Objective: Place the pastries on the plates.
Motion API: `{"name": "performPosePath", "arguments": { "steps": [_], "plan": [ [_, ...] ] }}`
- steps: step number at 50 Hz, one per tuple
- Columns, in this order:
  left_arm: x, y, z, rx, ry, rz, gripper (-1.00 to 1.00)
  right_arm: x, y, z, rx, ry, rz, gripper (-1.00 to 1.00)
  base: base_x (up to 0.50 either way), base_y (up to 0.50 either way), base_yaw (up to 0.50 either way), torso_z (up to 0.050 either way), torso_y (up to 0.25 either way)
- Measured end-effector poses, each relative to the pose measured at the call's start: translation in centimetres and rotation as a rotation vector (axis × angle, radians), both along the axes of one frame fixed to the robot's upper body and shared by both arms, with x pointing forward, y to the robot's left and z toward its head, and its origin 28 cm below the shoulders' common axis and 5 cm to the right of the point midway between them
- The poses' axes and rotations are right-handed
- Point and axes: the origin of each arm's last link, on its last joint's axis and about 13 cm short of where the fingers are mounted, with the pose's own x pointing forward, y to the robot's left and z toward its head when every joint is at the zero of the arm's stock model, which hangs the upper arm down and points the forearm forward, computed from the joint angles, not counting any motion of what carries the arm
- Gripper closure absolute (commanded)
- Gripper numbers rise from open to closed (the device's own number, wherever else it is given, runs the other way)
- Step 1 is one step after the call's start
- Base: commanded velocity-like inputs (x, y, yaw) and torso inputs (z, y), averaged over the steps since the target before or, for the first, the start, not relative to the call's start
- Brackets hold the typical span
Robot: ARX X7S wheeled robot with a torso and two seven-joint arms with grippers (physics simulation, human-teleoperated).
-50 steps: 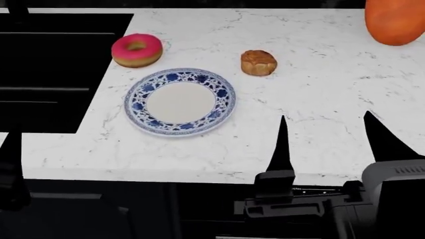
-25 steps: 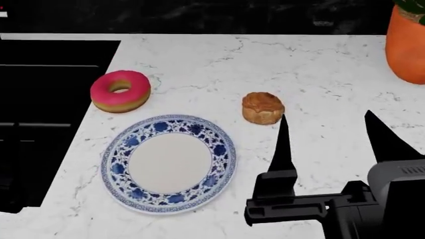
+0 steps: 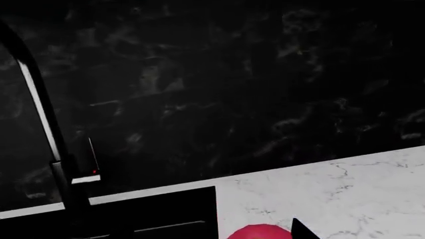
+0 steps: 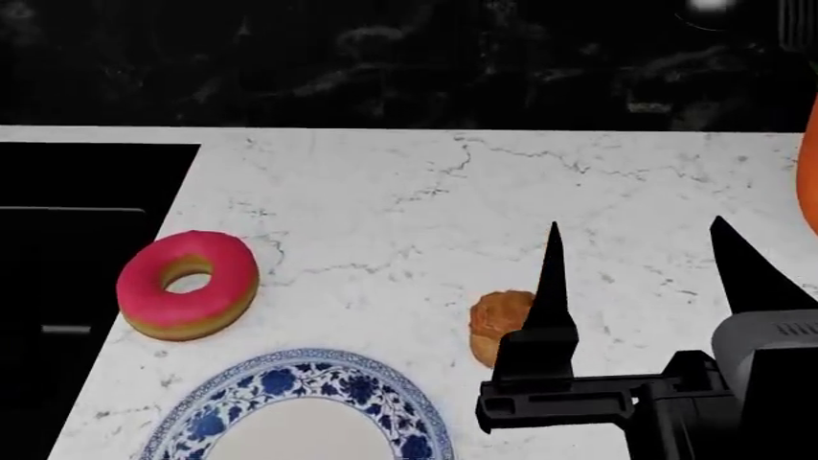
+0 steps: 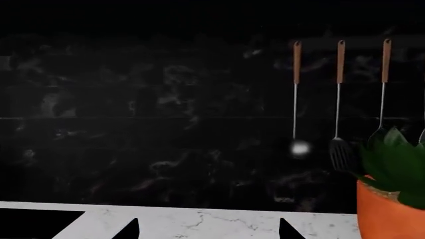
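Nothing has been lifted yet: the pink-iced donut point(image 4: 187, 285) lies flat on the marble table point(image 4: 422, 211) near its sink-side edge, and the flaky bun point(image 4: 501, 327) sits apart from it, both just beyond the blue-rimmed plate point(image 4: 297, 407). The second plate is out of sight. The right gripper point(image 4: 639, 259) hangs with its jaws spread wide and empty, one finger crossing in front of the bun, probably lining up a grasp. Of the left gripper point(image 3: 303, 232) only a fingertip shows near the donut, so I can't tell its state.
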Motion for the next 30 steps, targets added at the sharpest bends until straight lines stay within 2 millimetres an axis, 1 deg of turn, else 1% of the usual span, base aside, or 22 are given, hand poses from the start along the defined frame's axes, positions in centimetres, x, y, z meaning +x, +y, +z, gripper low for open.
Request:
{"name": "performPosePath", "arguments": {
  "steps": [11, 13, 18, 22, 30],
  "plan": [
    [0.0, 0.1, 0.1, 0.003, 0.002, 0.000, -1.00, -0.1, 0.0, -0.1, -0.001, 0.001, -0.006, -1.00, 0.48, 0.00, 0.00, 0.000, 0.002],
    [0.0, 0.1, 0.2, 0.005, 0.003, -0.003, -1.00, 0.0, 0.0, -0.4, -0.006, 0.023, -0.007, -1.00, 0.15, 0.00, 0.00, 0.000, 0.000],
    [0.4, 0.2, 0.9, -0.012, 0.024, -0.008, -1.00, 0.0, 0.0, -0.3, -0.008, 0.015, -0.017, -1.00, 0.00, 0.00, 0.00, 0.000, 0.000],
    [1.5, 0.2, 2.1, -0.055, 0.088, -0.027, -1.00, 0.1, 0.1, -0.4, -0.011, 0.013, -0.025, -1.00, 0.00, 0.00, 0.00, 0.000, 0.000],
    [4.6, 0.7, 6.1, -0.074, 0.215, -0.072, -1.00, 0.2, 0.3, -0.8, -0.016, 0.017, -0.035, -1.00, 0.00, 0.00, 0.00, 0.000, 0.000]
  ]
}}
